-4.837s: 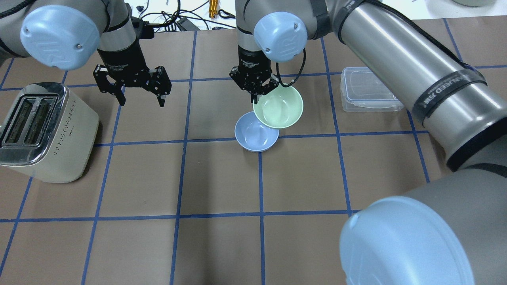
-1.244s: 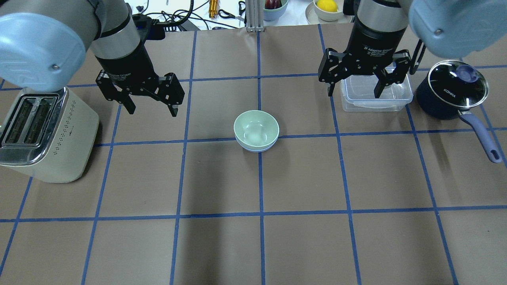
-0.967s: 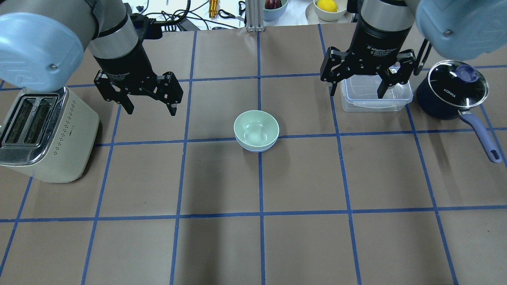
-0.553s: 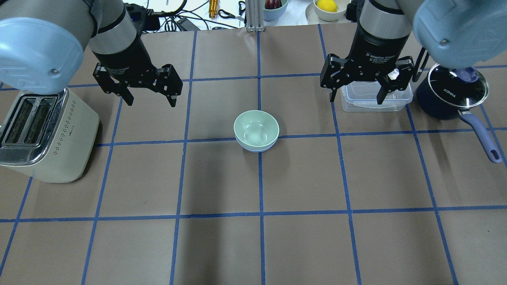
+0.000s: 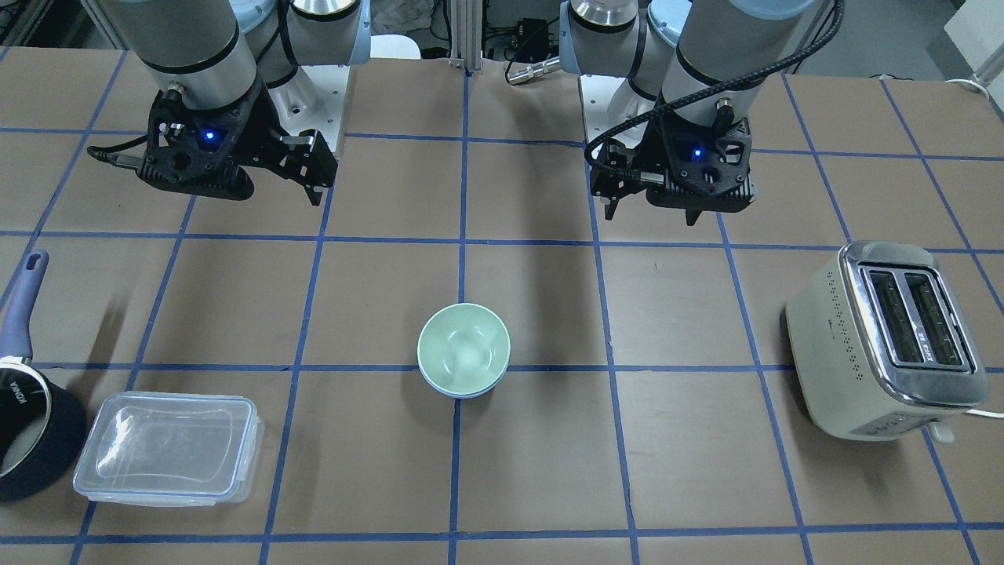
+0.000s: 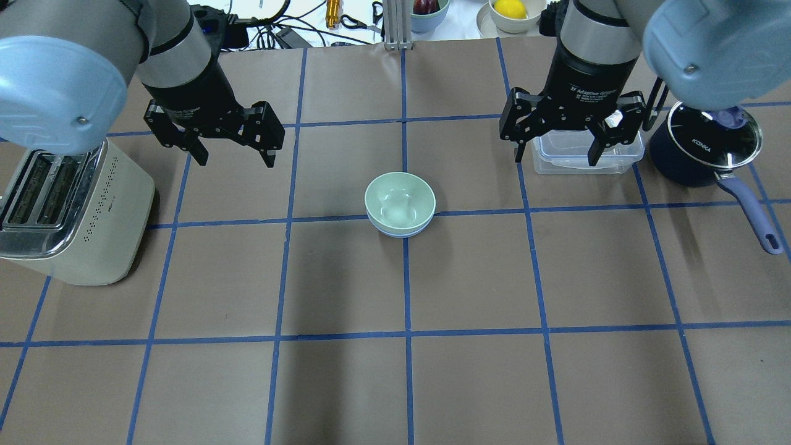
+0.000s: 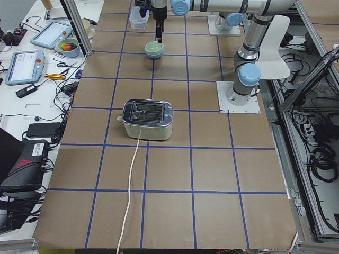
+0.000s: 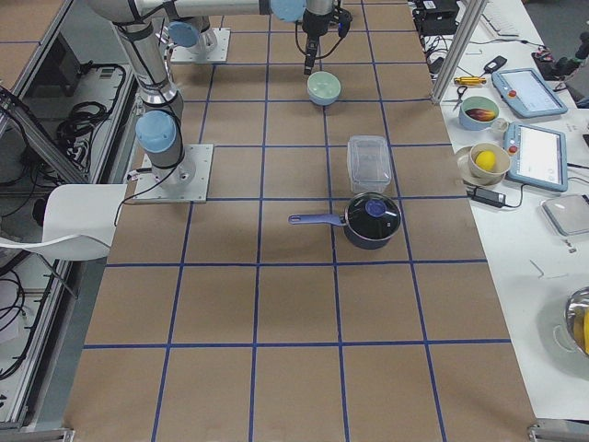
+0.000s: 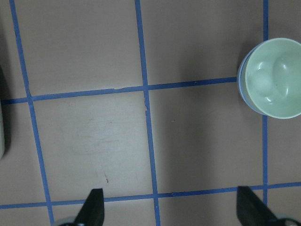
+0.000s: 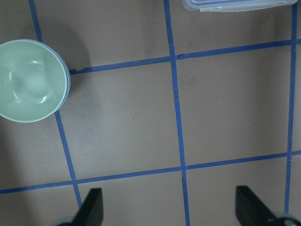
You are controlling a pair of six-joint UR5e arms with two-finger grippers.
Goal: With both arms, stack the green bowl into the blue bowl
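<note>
The green bowl [image 6: 400,202] is set inside the blue bowl [image 6: 398,234], between the left gripper [image 6: 235,162] and the right gripper [image 6: 555,159]; both are held apart, empty.

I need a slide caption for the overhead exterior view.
Green bowl nested in the blue bowl; left gripper and right gripper hover open on either side.

Left arm [image 6: 179,55], beside the toaster [image 6: 74,210]; right arm [image 6: 596,37], well apart from it. Silver-grey tubes; pale blue joint caps [image 6: 55,93], one screw each; black wrists [image 6: 584,80] lettered "Adaptive Gripper"; blue lamps [image 5: 695,152]; black braided cable [image 5: 784,67] on the left arm.
</note>
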